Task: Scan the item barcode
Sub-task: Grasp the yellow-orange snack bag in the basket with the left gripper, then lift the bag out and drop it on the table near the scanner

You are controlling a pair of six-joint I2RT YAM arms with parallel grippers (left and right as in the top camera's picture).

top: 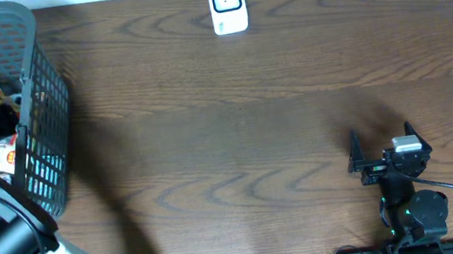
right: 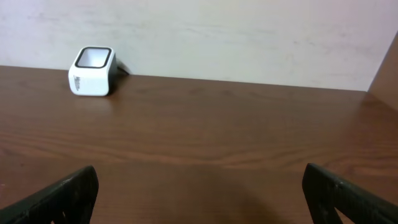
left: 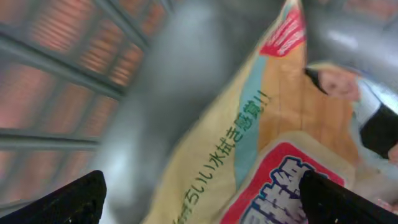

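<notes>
Two arms, overhead: the left arm (top: 5, 244) lay at the near left, its front part down inside the basket (top: 40, 108). The right end effector (top: 385, 148) sat at the near right of the tabletop (top: 235, 126), jaws spread, nothing between them.
Basket, overhead: dark mesh, at the far left, goods inside mostly hidden by the arm.
Scanner, overhead: the white scanner (top: 227, 4) stood at the far edge, around the middle, well apart from both arms.
Left wrist, end effector: the left end effector (left: 205, 199) was open, its dark fingers (left: 74, 199) wide apart at the lower corners, gripping nothing.
Left wrist, item: a yellow, red and white packet (left: 249, 143) with Japanese print lay just ahead of the fingers, beside the basket mesh. The view was blurred, so no barcode could be made out.
Right wrist: jaws spread over the tabletop; the scanner stood far left, near a pale wall (right: 249, 31).
</notes>
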